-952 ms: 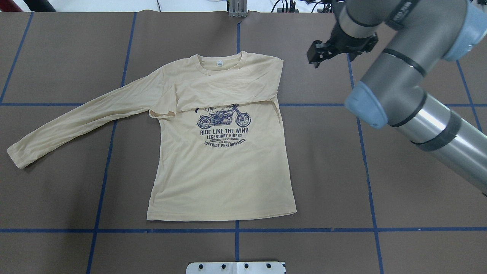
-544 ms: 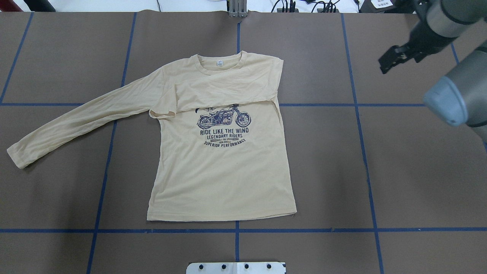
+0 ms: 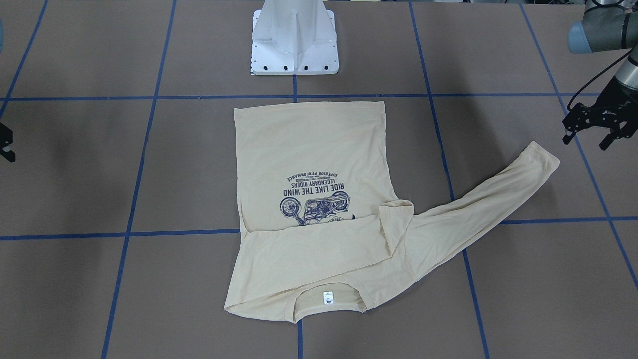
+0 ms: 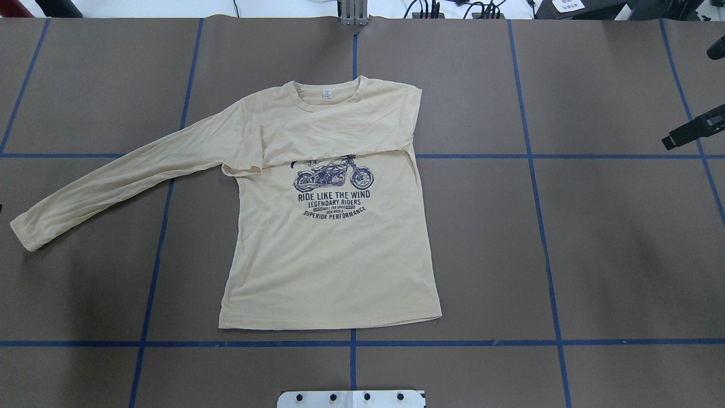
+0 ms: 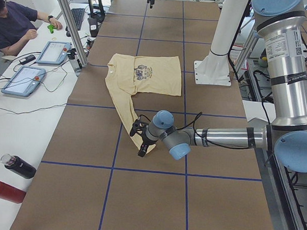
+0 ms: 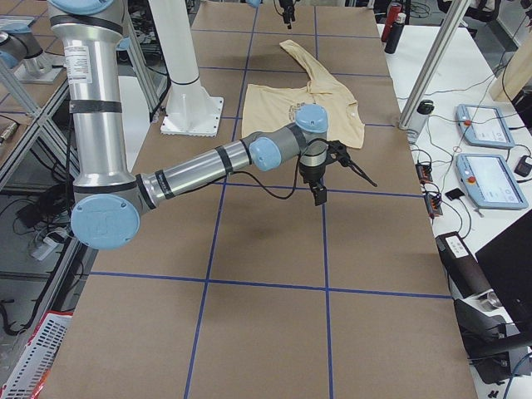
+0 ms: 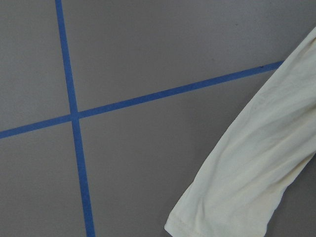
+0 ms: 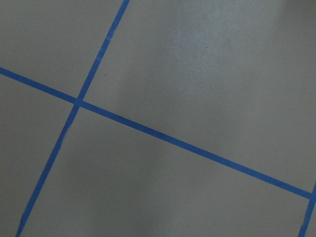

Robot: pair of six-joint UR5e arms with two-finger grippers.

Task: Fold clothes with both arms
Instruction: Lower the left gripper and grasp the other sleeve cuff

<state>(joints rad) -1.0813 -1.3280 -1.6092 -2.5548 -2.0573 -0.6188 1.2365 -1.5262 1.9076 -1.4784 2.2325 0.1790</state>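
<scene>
- Lying flat and print side up on the middle of the brown table (image 4: 595, 243), the T-shirt (image 4: 328, 260) has its hem toward the white pedestal base (image 3: 294, 45). Its neck label (image 4: 327, 94) is at the far end.
- The folded sleeve (image 4: 334, 133) lies across the chest and covers the top of the motorcycle print (image 4: 333, 174). Its open end sits at the body's edge on the robot's left.
- The outstretched sleeve (image 4: 124, 181) runs over the table to the robot's left and slants back toward the robot.
- The left gripper (image 3: 584, 144) hangs near the end of the outstretched sleeve. In the front-facing view it is apart from the sleeve, with its fingers spread and nothing between them.
- The left wrist view looks down on that sleeve end in its lower right corner, beside a crossing of blue tape lines (image 7: 74, 117).
- The right gripper (image 6: 312, 189) is well apart from the T-shirt, over bare table on the robot's right. The overhead view catches only a black piece of it at the right edge. The right side view shows its fingers splayed and empty.
- The right wrist view shows only table and tape.
- On the white bench along the table, a person (image 5: 15, 22) sits by two tablets (image 5: 22, 80). A black bottle (image 5: 19, 166) and a red bottle (image 5: 5, 190) stand at the near end.
</scene>
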